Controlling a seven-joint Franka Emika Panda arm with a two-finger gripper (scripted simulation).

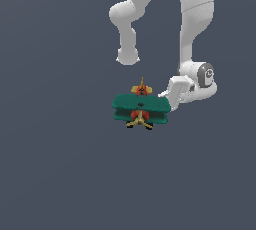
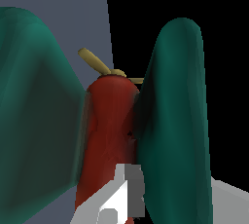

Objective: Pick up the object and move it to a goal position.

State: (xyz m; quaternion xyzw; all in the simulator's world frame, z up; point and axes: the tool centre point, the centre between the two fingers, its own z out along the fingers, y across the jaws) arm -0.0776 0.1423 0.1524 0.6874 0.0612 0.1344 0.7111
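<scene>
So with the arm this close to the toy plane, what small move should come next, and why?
Probably a check of the grip before any carry. In the exterior view the white gripper meets the end of the small toy biplane with teal-green wings and red-orange body from the exterior view's right. The wrist view shows one pale finger against the red body between the wings, but not whether the fingers are shut.

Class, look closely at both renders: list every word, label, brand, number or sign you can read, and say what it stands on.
None: no text can be read in either view.
Biplane: plain teal wings, red body, yellow propeller; no lettering or markings.
Arm: plain white and grey; no logo or number shows.
Gripper: no label shows, and the wrist view shows only part of one finger.
Background: flat grey, no signs.
</scene>
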